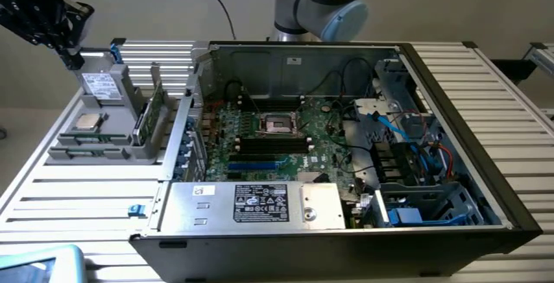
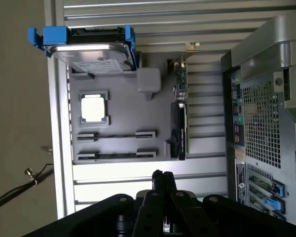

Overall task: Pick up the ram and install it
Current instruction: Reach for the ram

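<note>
A: Ram point(image 1: 87, 139) — found where?
B: Stood on edge in the grey tray point(image 1: 61, 154), at its nearer end in the exterior view, long axis running along that view's left to right.
A: And the gripper point(image 1: 69, 56)?
B: Hung high by the tray's nearer end, away from the silver drive point(image 1: 102, 85), fingers point(image 2: 158, 182) pressed together on nothing, well apart from the stick.
A: Crowded by anything?
B: Flanked by the processor point(image 1: 87, 122) just beyond and an upright card point(image 1: 147, 117) toward the exterior view's right — judged reachable from above.

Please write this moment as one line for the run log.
step: pick up ram, not yet grasped | hand: shut, empty, above grey tray | ram: standing in tray slot, untouched
</note>
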You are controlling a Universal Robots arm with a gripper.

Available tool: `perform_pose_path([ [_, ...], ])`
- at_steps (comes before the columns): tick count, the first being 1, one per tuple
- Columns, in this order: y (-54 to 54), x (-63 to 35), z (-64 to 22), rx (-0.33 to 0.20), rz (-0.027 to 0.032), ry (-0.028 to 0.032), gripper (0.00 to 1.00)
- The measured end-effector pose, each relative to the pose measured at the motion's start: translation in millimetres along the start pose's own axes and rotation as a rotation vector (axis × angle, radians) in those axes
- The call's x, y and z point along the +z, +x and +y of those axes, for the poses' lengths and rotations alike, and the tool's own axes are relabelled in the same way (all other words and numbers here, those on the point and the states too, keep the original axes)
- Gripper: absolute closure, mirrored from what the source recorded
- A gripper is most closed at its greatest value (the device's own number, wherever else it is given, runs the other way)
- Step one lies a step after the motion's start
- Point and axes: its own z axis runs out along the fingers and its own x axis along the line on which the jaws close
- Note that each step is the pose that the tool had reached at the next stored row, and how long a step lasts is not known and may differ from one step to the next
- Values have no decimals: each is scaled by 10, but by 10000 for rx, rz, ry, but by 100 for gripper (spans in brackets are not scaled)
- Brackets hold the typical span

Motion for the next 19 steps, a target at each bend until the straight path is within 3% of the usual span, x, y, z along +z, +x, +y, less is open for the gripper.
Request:
perform_pose_path([
  [5,200,12,-16,-1,1,0,89],
  [15,499,64,-17,-1,9,0,89],
  [19,535,81,7,2,67,4,89],
])
